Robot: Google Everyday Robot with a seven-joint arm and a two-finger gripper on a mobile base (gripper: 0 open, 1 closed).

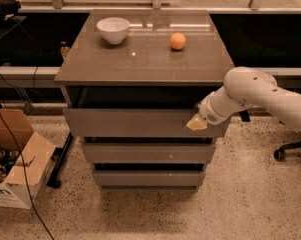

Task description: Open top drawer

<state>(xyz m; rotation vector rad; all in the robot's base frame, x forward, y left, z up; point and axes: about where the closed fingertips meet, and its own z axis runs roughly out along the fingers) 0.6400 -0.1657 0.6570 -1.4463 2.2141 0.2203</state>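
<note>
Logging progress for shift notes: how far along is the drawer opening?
Done: the top drawer looks partly out, a dark gap showing above its front. In hand: the gripper is at the front's right end. Left: pulling it out the rest of the way.

One camera, high and in front.
It looks down from fairly near, across the tabletop's (140, 64) front edge toward its far edge; the gripper (196, 123) sits below the front right corner, against the top drawer (135, 123).
</note>
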